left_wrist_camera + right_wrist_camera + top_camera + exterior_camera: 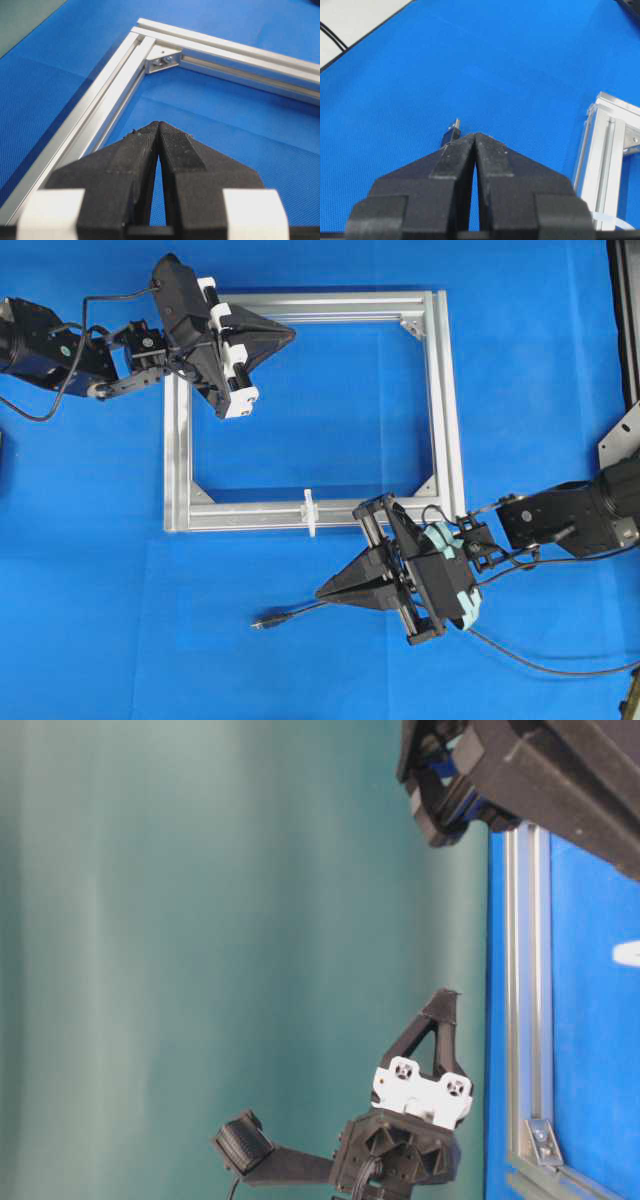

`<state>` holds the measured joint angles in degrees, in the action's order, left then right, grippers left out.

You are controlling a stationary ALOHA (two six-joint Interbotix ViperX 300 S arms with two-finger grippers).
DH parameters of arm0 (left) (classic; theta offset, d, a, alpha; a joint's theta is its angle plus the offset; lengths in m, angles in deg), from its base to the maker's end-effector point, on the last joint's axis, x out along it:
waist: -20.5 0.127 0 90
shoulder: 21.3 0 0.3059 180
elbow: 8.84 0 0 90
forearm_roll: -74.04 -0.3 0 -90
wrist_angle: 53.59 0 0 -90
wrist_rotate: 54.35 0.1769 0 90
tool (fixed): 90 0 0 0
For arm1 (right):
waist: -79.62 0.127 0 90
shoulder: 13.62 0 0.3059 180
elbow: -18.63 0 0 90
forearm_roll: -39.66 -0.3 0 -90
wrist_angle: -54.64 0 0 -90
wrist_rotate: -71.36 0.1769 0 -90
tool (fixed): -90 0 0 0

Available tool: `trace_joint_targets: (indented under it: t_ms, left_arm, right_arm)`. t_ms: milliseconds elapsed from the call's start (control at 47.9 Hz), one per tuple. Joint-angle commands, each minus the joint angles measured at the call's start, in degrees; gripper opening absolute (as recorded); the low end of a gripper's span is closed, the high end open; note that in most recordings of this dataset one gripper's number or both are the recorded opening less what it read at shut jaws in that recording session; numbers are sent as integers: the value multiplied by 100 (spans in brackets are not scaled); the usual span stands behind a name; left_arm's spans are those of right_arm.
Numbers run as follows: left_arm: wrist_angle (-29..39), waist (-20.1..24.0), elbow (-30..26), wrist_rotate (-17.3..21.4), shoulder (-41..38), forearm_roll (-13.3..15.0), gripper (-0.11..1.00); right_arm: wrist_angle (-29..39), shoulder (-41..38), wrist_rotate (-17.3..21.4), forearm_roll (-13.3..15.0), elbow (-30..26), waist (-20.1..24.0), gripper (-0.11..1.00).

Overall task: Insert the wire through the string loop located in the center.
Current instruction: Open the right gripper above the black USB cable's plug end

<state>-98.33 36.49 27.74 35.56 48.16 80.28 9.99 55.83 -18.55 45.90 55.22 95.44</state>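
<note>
Lying flat on the blue tabletop [120, 540], the wire [300, 614] sits just ahead of and slightly below the right claw [322, 593] in the overhead view, its small dark plug pointing away from the claw tips and its thin black length running back beneath the claw body, then trailing off toward the right edge. Its long axis runs roughly in line with the direction the right claw points, so a grasp would probably call for a short advance and a descent, perhaps with a turn of the wrist to take the wire crosswise. In the right wrist view the plug of the wire [451, 134] peeks out just beyond the tips, a short dark block with a metal end. The right claw is pressed together and holds nothing; it is by far the nearer one. The string loop [310, 512], a tiny white upright piece, stands on the near bar of the silver frame [445, 390], just beyond the right claw and a little to the plug's side of it. The left claw [290, 334] hovers over the far bar of the frame, well apart from both wire and loop, its tips likewise pressed together and empty, as the left wrist view shows.
</note>
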Motion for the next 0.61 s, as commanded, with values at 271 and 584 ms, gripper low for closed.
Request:
trace_joint_targets:
  t_ms: [271,584]
  left_arm:
    - [114,-18,18,44,255,-97,0]
    - [114,0,18,44,255,-105,0]
  right_arm:
    - [53,325,53,0,-123,53,-5]
    - [53,325,325,0,-105,35,-4]
